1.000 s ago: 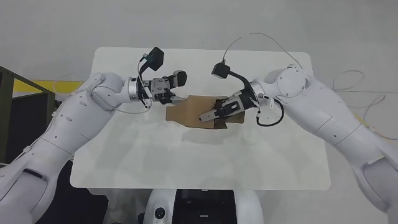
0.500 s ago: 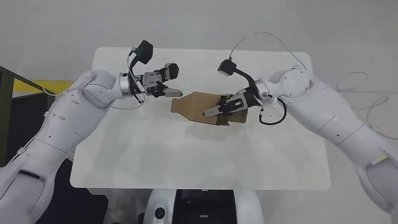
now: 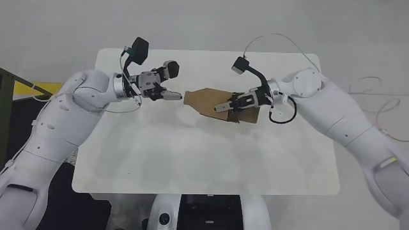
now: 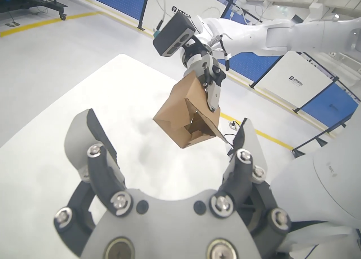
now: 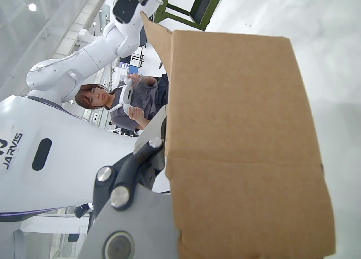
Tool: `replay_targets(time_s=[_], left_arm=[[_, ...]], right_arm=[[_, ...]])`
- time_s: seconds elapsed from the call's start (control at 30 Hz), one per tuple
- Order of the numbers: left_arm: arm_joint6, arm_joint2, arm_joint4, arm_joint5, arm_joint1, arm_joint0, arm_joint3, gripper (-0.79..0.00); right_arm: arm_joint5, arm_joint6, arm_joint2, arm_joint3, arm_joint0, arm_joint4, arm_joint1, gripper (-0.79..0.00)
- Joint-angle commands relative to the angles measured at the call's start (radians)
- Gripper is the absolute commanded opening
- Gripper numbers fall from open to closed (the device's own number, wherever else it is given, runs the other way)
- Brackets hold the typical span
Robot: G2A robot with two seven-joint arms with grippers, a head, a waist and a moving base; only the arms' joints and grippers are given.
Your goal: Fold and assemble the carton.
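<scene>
Top view showed the right claw (image 3: 222,107) clamped on the brown carton (image 3: 203,98). One finger lay on the outer side of a carton wall, and the carton reached forward from this claw toward the left claw (image 3: 171,83). The left claw stood with its fingers apart and held nothing. The near end of the carton was just in front of the left claw's lower fingertip. I could not tell if they touched.

From the left wrist view, the carton (image 4: 180,113) hung tilted straight ahead of the left claw (image 4: 167,117), between the lines of its two spread fingers. Its open end faced this claw, with folded flaps partly closing it and a dark gap between them. One pointed flap reached close to one finger (image 4: 243,137) of the left claw. The right claw (image 4: 211,93) gripped the carton on the far upper side, its finger pressed on the wall. The carton seemed to be lifted off the white desk (image 4: 84,96), which lay below both claws.

From the right wrist view, the carton (image 5: 239,130) sat close against the right claw, with its flat wall extending forward from this claw.
</scene>
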State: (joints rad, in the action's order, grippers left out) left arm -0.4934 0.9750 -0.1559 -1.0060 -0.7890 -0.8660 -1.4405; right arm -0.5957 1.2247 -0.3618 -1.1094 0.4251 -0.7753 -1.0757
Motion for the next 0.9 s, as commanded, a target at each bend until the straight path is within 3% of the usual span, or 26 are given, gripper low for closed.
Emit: replay_targets(time_s=[0.0,0.37,0.87], left_arm=[[-0.015,0.0,-0.024,0.021,-0.001,0.003,-0.018,0.0],[-0.044,-0.016,-0.113,0.19,-0.019,0.019,-0.055,0.0],[-0.066,0.01,-0.065,0.235,-0.024,-0.017,-0.026,0.0]], right_arm=[[0.003,0.003,0.0,0.01,-0.002,0.002,-0.006,-0.785],[0.01,0.01,-0.012,0.042,-0.002,0.012,-0.034,-0.785],[0.012,0.012,-0.052,0.011,0.018,0.015,-0.031,-0.785]])
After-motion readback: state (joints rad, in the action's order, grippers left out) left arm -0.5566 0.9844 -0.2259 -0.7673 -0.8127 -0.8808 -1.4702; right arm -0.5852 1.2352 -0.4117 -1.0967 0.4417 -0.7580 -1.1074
